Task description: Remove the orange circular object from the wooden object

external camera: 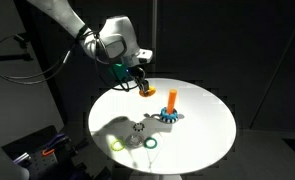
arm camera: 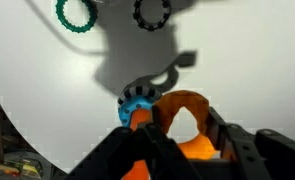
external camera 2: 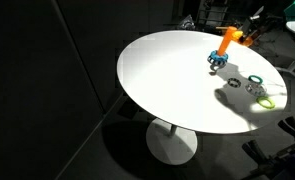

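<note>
While I'm checking the wrist view, the gripper [arm camera: 184, 128] is clamping its fingers shut on the small orange ring [arm camera: 182, 118]. The ring is sitting between the pads, off the tall orange wooden peg [external camera: 173, 99]. In an exterior view the ring is hanging just beside the peg, above the round white table [external camera: 202, 135], not around it. The peg is standing upright, rising out of a blue toothed ring [external camera: 167, 116].

Risks I'm watching:
- The grip is possibly catching only the ring's edge, but the wrist view is too blurry to be sure. A jerk could pop it loose, and it'd be rolling off the table.
- The fingers are working near the peg, so any sideways drift that way is going to tip it, base included.
- Setting down blind risks landing on the green toothed ring [arm camera: 77, 14] or the black toothed ring [arm camera: 152, 12].

Containers: none showing. The loose rings are lying straight on the table top.
</note>
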Controlling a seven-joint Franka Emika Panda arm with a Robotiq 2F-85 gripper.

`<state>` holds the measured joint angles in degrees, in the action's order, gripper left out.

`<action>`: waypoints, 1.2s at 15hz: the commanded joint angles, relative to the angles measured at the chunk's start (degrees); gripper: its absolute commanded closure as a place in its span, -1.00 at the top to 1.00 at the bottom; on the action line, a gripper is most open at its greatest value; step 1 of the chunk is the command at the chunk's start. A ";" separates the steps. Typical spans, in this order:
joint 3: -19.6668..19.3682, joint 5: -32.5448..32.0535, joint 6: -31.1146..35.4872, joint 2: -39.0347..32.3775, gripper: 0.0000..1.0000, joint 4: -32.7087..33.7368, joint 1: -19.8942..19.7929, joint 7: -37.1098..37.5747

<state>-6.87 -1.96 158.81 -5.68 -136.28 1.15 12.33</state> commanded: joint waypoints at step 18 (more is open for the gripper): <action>0.96 -6.04 -10.33 -4.05 0.22 -4.07 -0.62 -1.20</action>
<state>-6.21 -5.57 148.22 -8.85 -139.65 0.99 10.77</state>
